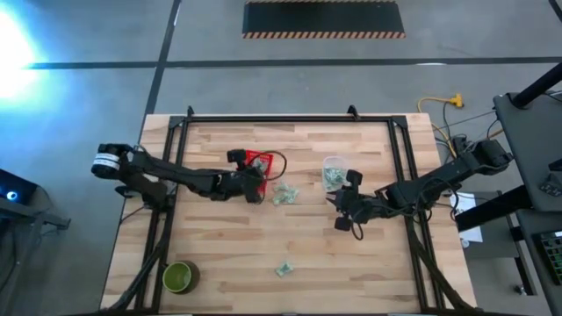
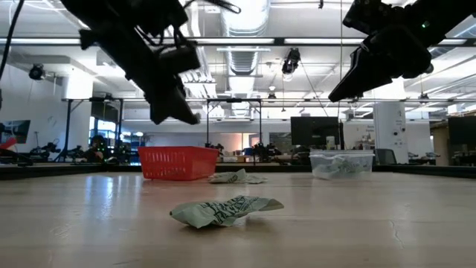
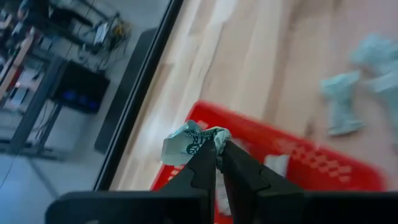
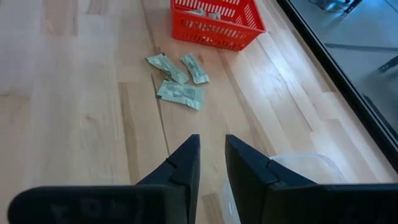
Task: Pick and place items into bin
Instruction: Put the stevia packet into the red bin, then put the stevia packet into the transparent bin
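Wooden bench [image 1: 263,254], seen from above, carrying the following. Red basket [image 1: 260,161] — sitting toward the far middle of the bench, with a few pale packets lying inside, as the right wrist view is showing. Left gripper [image 3: 217,163] — hovering above the basket's near edge, its jaws clenched on one crumpled green-and-white packet [image 3: 189,141], which is sticking up from between the fingertips, clear of the basket. Cluster of three packets [image 4: 177,79] — lying flat on the bench just beside the basket, on its right-hand side in the high view, close together but apart from the basket wall. Lone packet [image 2: 223,211] — lying crumpled on the near part of the bench, well apart from the cluster. Clear plastic tub [image 1: 334,171] — standing to the right of the cluster, holding more packets. Right gripper [image 4: 212,163] — hanging above the bench just beside the near side of the tub, its jaws standing slightly apart with a narrow gap showing between them, nothing in them. Round green bowl [image 1: 179,277] — resting at the near left corner of the bench, well apart from everything else.
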{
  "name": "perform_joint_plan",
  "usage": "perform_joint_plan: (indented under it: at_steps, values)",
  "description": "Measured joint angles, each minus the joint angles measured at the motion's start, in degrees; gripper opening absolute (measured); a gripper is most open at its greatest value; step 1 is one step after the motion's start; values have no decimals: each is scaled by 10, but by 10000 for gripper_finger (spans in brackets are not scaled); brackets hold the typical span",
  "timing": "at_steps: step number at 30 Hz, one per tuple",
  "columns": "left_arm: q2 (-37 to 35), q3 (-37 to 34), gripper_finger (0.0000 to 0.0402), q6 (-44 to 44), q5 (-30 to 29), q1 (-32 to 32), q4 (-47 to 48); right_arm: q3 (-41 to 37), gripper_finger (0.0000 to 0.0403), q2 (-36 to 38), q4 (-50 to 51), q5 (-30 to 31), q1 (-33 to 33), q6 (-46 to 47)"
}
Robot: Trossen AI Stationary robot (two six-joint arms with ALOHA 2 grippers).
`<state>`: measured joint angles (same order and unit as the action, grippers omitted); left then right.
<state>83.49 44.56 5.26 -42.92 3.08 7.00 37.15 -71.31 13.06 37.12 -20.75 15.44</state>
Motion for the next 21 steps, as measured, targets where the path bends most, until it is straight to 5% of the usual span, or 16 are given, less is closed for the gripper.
perform_joint_plan:
  at_steps: [9, 21]
  values:
    - [14, 0, 13, 1, 25, -46, 4, 0, 65, 0, 0, 0, 0, -3]
    - [15, 0, 121, -4, 26, -47, 31, -1, 59, 0, -15, 0, 0, 10]
